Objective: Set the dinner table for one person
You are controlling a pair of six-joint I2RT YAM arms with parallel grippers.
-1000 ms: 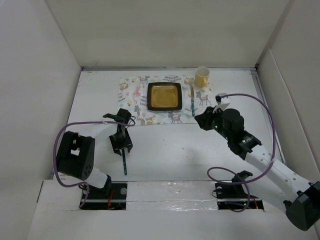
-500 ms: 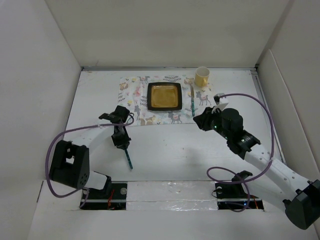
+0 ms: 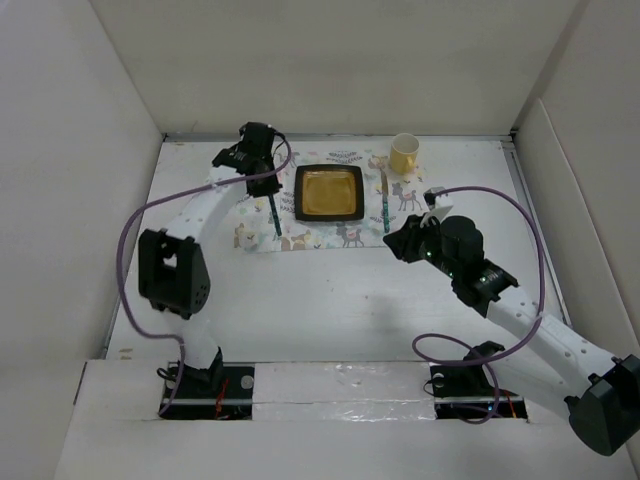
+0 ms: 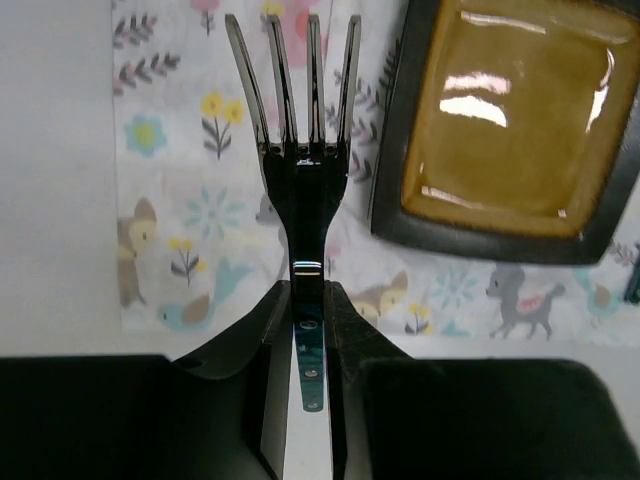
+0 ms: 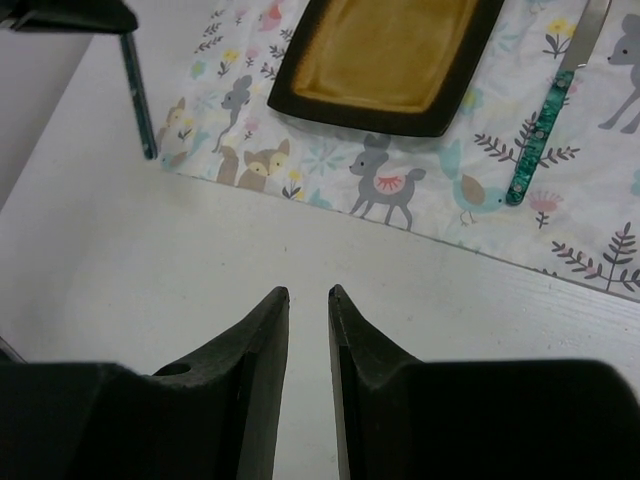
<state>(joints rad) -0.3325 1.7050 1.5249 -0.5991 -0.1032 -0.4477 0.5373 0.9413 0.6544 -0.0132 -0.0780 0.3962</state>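
White walls stand around the dinner table (image 3: pixel 330 300), which fills the floor of the box. At its far side lies a mat (image 3: pixel 262 215) with animal pictures. On the mat sit a square brown plate (image 3: pixel 328 193), a knife (image 3: pixel 386 205) just right of the plate, and a yellow cup (image 3: pixel 404 153). The left gripper (image 4: pixel 308 300) grips a dark fork (image 4: pixel 305 180) by its handle, over the mat just left of the plate. The right gripper (image 5: pixel 308 300) hangs near the mat, holding nothing, with a small gap between its fingers.
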